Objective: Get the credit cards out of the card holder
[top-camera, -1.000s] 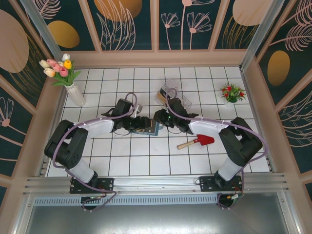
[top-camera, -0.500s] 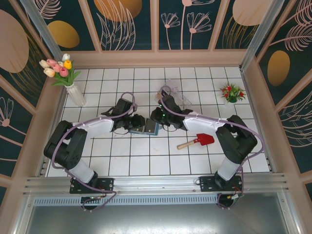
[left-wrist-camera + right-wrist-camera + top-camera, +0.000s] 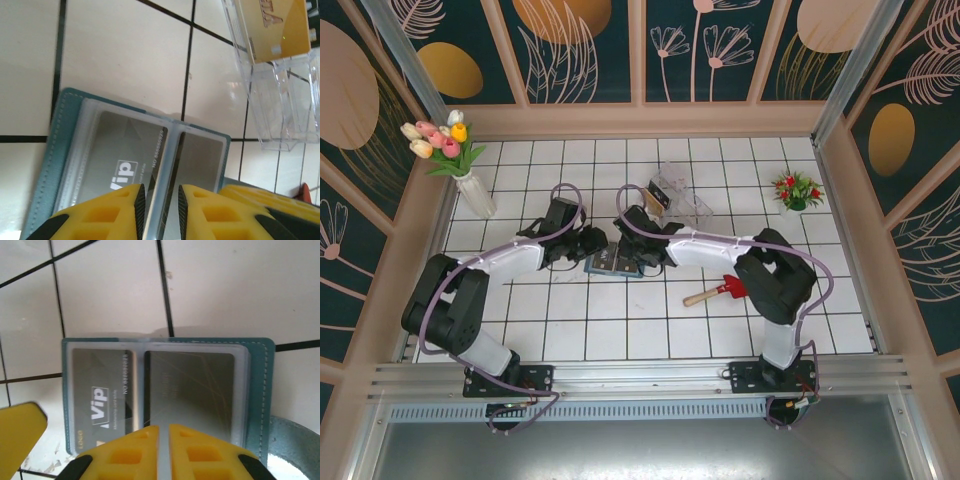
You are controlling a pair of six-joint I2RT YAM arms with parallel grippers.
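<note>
Tabletop of white square tiles seen from overhead, with a flat slate-blue bifold card holder lying open just left of the frame's centre. The left gripper reaches it from the left and the right gripper from the right, both down at the holder; their jaws are too small to read here. A clear plastic box sits above and right of the holder, and a red-bladed toy shovel with a wooden handle lies to its lower right. A white vase of tulips stands at upper left, a small red-flowered pot plant at upper right.

From the left wrist, the card holder lies in the lower left. Its clear sleeves show a dark grey card with a pale "vip" mark and a second grey card beside it. The yellow fingers stand at the bottom edge with a narrow gap over the sleeves' middle ridge — I cannot tell whether they pinch it. The clear plastic box is at upper right with a gold-tan card inside.

From the right wrist, the card holder lies across the centre, the dark grey card in its left pocket and the second grey card in its right. That gripper's yellow fingers at the bottom edge are drawn almost together over the holder's near edge — only a thin slit between them
</note>
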